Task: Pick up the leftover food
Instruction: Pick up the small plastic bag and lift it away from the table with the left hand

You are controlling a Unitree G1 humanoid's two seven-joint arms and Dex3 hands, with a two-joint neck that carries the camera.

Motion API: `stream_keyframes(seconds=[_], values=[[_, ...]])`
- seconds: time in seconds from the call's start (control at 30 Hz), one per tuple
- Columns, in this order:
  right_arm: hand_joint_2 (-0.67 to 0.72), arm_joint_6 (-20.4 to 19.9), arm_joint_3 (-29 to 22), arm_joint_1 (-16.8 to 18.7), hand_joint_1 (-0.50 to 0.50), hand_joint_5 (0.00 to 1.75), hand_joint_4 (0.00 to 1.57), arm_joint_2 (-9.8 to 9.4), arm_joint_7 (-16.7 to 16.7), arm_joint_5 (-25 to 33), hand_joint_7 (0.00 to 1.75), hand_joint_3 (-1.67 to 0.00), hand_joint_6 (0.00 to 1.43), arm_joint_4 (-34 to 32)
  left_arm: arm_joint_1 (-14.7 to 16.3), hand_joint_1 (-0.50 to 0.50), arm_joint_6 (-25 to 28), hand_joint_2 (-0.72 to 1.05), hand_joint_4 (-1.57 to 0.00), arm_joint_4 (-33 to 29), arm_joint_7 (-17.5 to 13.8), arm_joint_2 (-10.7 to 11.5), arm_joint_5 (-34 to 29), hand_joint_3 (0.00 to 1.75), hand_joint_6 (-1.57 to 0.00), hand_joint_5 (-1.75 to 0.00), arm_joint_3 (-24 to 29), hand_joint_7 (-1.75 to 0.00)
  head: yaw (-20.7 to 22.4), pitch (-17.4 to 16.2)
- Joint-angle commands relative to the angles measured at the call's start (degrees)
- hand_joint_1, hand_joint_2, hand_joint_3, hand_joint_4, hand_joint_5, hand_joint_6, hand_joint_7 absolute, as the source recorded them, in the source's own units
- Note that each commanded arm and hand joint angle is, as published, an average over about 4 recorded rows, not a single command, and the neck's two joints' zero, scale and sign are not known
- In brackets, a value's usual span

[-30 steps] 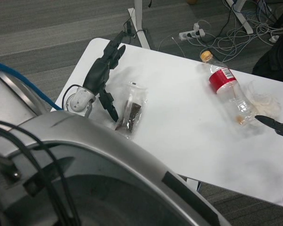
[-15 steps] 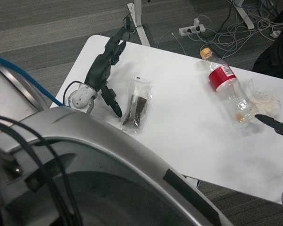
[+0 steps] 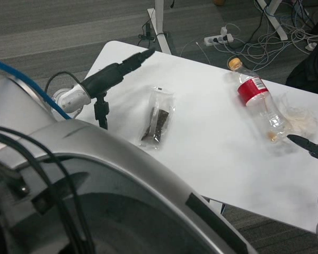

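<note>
Head view. Leftover food packet [image 3: 159, 118], clear wrap with a dark bar inside, lies flat mid-table. Left hand [image 3: 112, 75] hovers just left of it, fingers stretched out and together, holding nothing. Right hand [image 3: 312, 148] shows only as a fingertip at the right edge; its state cannot be told. Plastic bottle [image 3: 256, 100] lies beside a crumpled wrapper [image 3: 300, 119]. White table [image 3: 212, 148]; grey carpet, cables [image 3: 254, 32] beyond.

We see the leftover food [image 3: 159, 117], a dark piece in a clear wrapper, flat, around the middle of the table's [image 3: 212, 159] left part
</note>
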Motion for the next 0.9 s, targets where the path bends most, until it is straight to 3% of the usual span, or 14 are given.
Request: stream_keyframes(seconds=[0.03, 0.4, 0.57, 0.73, 0.83, 0.9], values=[[-0.03, -0.29, 0.73, -0.25, -0.42, 0.0, 0.03, -1.01, 0.06, 0.88, 0.0, -0.08, 0.0, -0.19, -0.06, -0.5, 0.54, -0.41, -0.15, -0.51, -1.4, 3.12, 2.39, 0.0, 0.0, 0.0, -3.86, 0.0, -0.37, -0.25], [-0.03, -0.29, 1.44, 0.34, -0.42, 0.0, 0.03, -2.11, 0.06, 1.93, 0.0, -0.08, 0.0, -1.29, -4.56, -0.5, 1.0, -0.35, -0.15, 3.36, -2.04, 5.7, 5.69, 0.0, 0.0, 0.0, -13.4, 0.0, -1.03, -0.36], [-0.03, -0.29, 1.87, 0.36, -0.42, 0.0, 0.03, -2.7, 0.06, 2.5, 0.0, -0.08, 0.0, -1.42, -6.94, -0.5, 1.05, -0.19, -0.11, 5.67, -1.97, 8.84, 7.49, 0.0, 0.0, 0.0, -18.34, 0.0, -1.47, -0.87], [-0.03, -0.29, 2.03, 0.36, -0.42, 0.0, 0.03, -3.17, 0.06, 2.77, 0.0, -0.08, 0.0, -1.57, -6.96, -0.5, 1.38, -0.19, -0.11, 6.66, -1.97, 11.63, 8.1, 0.0, 0.0, 0.0, -19.86, 0.0, -1.67, -1.59], [-0.03, -0.29, 2.36, 0.36, -0.42, 0.0, 0.03, -3.43, 0.06, 3.12, 0.0, -0.08, 0.0, -1.73, -5.97, -0.5, 1.66, -0.04, -0.11, 6.72, -1.97, 13.5, 8.83, 0.0, 0.0, 0.0, -19.9, 0.0, -1.89, -1.93], [-0.03, -0.29, 2.62, 0.36, -0.42, 0.0, 0.03, -3.61, 0.06, 3.36, 0.0, -0.08, 0.0, -1.81, -5.24, -0.5, 1.22, 0.16, -0.11, 6.77, -1.95, 14.81, 9.73, 0.0, 0.0, 0.0, -19.88, 0.0, -1.93, -2.24]])
